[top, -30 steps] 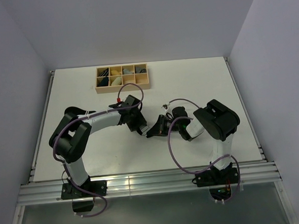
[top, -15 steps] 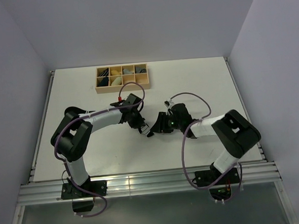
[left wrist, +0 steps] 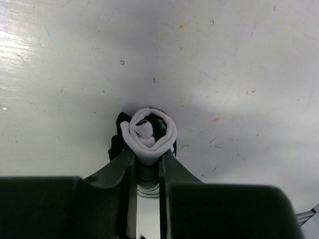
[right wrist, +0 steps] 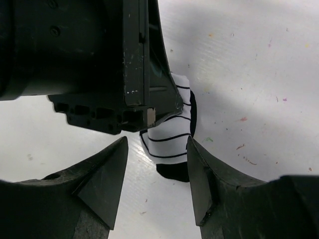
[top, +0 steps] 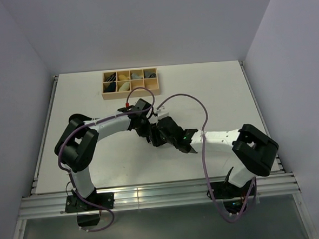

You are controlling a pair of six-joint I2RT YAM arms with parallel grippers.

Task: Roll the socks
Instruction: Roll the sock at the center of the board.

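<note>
Two socks are sitting wound into one tight roll near the middle of the table, with the left gripper pinching the roll from both sides, likely so the coil isn't springing loose. Right gripper is hovering spread wide around the roll's striped end, probably lining up to tuck the cuff.

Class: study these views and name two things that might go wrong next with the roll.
The right gripper, open, sits very close to the left gripper; closing may strike it. The roll is pinched only by the left gripper, so a bump or release might let it unwind.
</note>
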